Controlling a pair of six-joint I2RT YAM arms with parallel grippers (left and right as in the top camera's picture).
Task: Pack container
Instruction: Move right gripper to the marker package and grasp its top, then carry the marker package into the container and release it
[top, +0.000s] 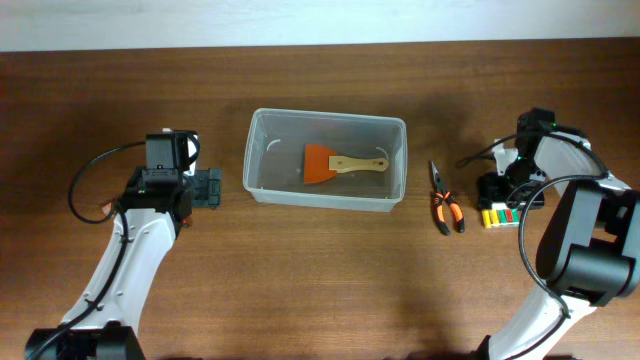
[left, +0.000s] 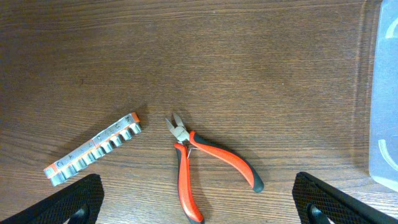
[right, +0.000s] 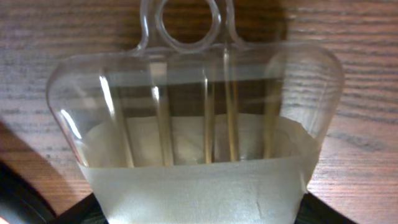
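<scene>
The clear container (top: 330, 115) stands mid-table and holds an orange scraper (top: 322, 162) with a wooden handle. My left gripper (top: 208, 188) is just left of the container; its wrist view shows it open (left: 199, 214), fingers wide apart. Red-handled pliers (left: 205, 165) and a socket rail (left: 93, 149) lie on the wood ahead of it, with the container's wall (left: 387, 93) at the right. My right gripper (top: 500, 193) is at the far right, over a clear blister pack (right: 193, 124). Its fingers (right: 199, 216) are wide apart on either side of the pack, tips hidden.
Pliers with orange and black handles (top: 445, 210) lie on the table between the container and the right gripper. The pack shows yellow, green and red contents from above (top: 500, 216). The right arm's cables loop near the table's right edge.
</scene>
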